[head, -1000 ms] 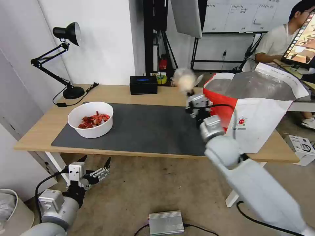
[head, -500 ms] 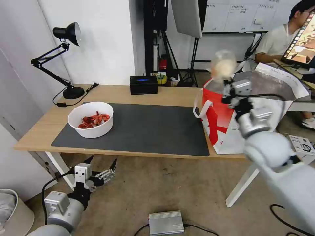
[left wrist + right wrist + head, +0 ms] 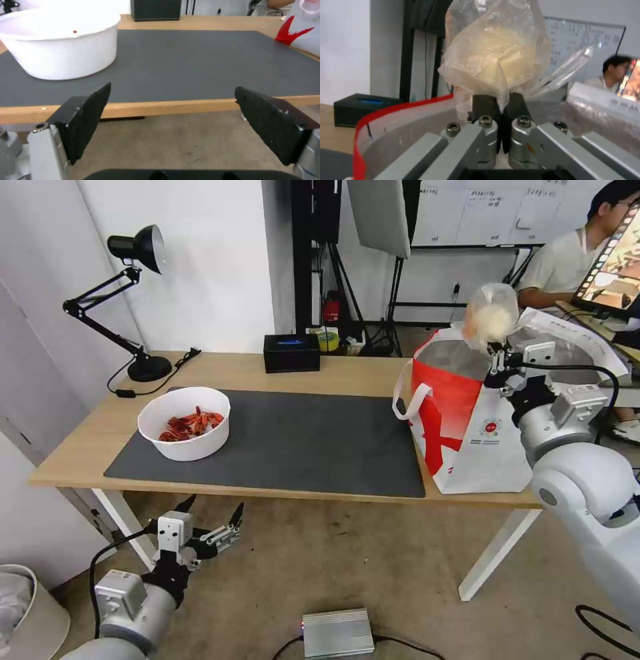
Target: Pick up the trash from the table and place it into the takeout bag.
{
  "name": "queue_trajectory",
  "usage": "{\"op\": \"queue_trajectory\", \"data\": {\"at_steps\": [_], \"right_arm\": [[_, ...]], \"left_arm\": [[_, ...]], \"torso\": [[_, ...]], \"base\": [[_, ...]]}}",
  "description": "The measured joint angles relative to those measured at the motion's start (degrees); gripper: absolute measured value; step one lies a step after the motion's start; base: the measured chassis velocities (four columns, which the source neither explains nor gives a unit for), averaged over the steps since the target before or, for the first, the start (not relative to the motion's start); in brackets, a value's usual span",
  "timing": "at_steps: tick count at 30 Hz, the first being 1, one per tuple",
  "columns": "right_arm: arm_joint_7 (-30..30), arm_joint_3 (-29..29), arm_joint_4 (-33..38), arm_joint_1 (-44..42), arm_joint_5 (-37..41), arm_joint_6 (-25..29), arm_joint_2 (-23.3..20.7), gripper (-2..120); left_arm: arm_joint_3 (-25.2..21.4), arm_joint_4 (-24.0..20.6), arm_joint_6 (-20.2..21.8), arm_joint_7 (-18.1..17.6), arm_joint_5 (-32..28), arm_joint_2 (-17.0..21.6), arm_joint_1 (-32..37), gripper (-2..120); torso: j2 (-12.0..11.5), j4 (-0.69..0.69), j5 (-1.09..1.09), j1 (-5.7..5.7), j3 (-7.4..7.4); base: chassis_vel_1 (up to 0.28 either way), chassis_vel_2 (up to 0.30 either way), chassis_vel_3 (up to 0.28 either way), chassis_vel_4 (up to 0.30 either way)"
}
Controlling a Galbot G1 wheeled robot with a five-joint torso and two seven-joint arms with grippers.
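Now the right gripper (image 3: 497, 361) is pinching the knotted clear bag (image 3: 492, 317) above the takeout bag (image 3: 467, 440), having swung it there from over the table (image 3: 320, 373); release looks close. One white bowl (image 3: 185, 423) is sitting ahead of the left gripper (image 3: 212, 513), which is waiting spread below the table edge.

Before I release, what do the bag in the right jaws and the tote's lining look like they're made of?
The knotted bag, pinched in the right gripper above the takeout bag, looks like thin clear plastic film: it is see-through, crinkled and glossy around a pale lump. The tote's lining looks like silver foil, dull grey and wrinkled; its outer wall seems a smooth coated white-and-red sheet.
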Motion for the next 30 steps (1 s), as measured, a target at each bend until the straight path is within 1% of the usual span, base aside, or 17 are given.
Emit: {"op": "queue_trajectory", "data": {"at_steps": [5,7,8,10,11,12,14,16,17,20,21,23,24,26,27,28,30], "right_arm": [[2.3,-0.1,0.2,0.2,4.7,-1.4,0.2,1],[3.2,-0.1,0.9,0.2,7.4,-1.5,0.3,11],[3.2,-0.1,0.9,0.2,7.4,-1.5,0.3,11],[4.2,0.0,1.4,0.2,10.2,-1.7,0.4,22],[4.4,0.1,1.4,0.3,10.6,-1.8,0.4,23],[4.4,0.1,1.4,0.3,10.6,-1.8,0.4,23],[5.0,0.2,1.3,0.3,10.8,-1.9,0.4,35],[5.3,0.2,1.2,0.4,10.7,-2.0,0.5,44],[5.3,0.2,1.2,0.4,10.7,-2.0,0.5,44],[5.4,0.3,1.2,0.4,10.6,-2.1,0.5,58],[5.4,0.3,1.2,0.4,10.6,-2.1,0.5,58],[5.6,0.4,1.2,0.5,10.5,-2.2,0.4,67],[5.6,0.4,1.2,0.5,10.5,-2.2,0.4,67],[5.7,0.6,1.2,0.5,10.4,-2.2,0.2,79],[5.7,0.6,1.1,0.5,10.3,-2.2,0.1,82],[5.7,0.6,1.1,0.5,10.3,-2.2,0.1,82],[5.6,0.6,0.8,0.6,10.2,-2.2,0.0,95]], "left_arm": [[0.4,0.7,0.0,0.0,-0.1,0.2,-0.6,100],[0.5,1.0,-0.1,0.0,-0.4,0.4,-1.0,100],[0.5,1.0,-0.1,0.0,-0.4,0.4,-1.0,100],[0.5,1.3,-0.1,0.0,-0.9,0.8,-1.4,100],[0.6,1.3,-0.1,0.0,-1.1,0.8,-1.5,100],[0.6,1.3,-0.1,0.0,-1.1,0.8,-1.5,100],[0.8,1.4,-0.1,-0.1,-2.1,1.0,-1.7,100],[1.0,1.3,-0.1,-0.1,-2.5,1.1,-1.8,100],[1.0,1.3,-0.1,-0.1,-2.5,1.1,-1.8,100],[1.0,1.3,0.0,-0.2,-2.5,1.2,-2.1,100],[1.0,1.3,0.0,-0.2,-2.5,1.2,-2.1,100],[1.1,1.4,0.0,-0.2,-2.6,1.2,-2.2,100],[1.1,1.4,0.0,-0.2,-2.6,1.2,-2.2,100],[1.1,1.4,0.0,-0.2,-2.6,1.0,-2.3,100],[1.1,1.4,0.0,-0.2,-2.5,0.9,-2.2,100],[1.1,1.4,0.0,-0.2,-2.5,0.9,-2.2,100],[0.9,1.2,0.1,-0.2,-2.5,0.7,-2.0,100]], "torso": [[0.0,-0.01,0.0,0.0,0.0],[0.0,0.0,-0.01,0.0,0.0],[0.0,0.0,-0.01,0.0,0.0],[0.0,0.0,-0.01,0.0,-0.01],[0.0,0.0,-0.01,0.0,0.0],[0.0,0.0,-0.01,0.0,0.0],[0.0,-0.01,-0.01,0.0,0.0],[0.0,-0.01,0.0,0.0,-0.01],[0.0,-0.01,0.0,0.0,-0.01],[0.0,0.0,0.0,-0.01,0.0],[0.0,0.0,0.0,-0.01,0.0],[0.0,0.0,-0.01,0.0,0.0],[0.0,0.0,-0.01,0.0,0.0],[0.0,0.0,-0.01,0.0,0.0],[0.0,0.0,-0.01,-0.01,-0.01],[0.0,0.0,-0.01,-0.01,-0.01],[0.0,-0.01,0.0,0.0,0.0]], "base": [[0.0,0.0,0.0,0.0],[0.0,0.0,0.0,0.0],[0.0,0.0,0.0,0.0],[0.0,0.0,0.0,0.0],[0.0,0.0,0.0,0.0],[0.0,0.0,0.0,0.0],[0.0,0.0,0.0,0.0],[0.0,0.0,0.0,0.0],[0.0,0.0,0.0,0.0],[0.0,0.0,0.0,0.0],[0.0,0.0,0.0,0.0],[0.0,0.0,0.0,0.0],[0.0,0.0,0.0,0.0],[0.0,0.0,0.0,0.0],[0.0,0.0,0.0,0.0],[0.0,0.0,0.0,0.0],[0.0,0.0,0.0,0.0]]}}
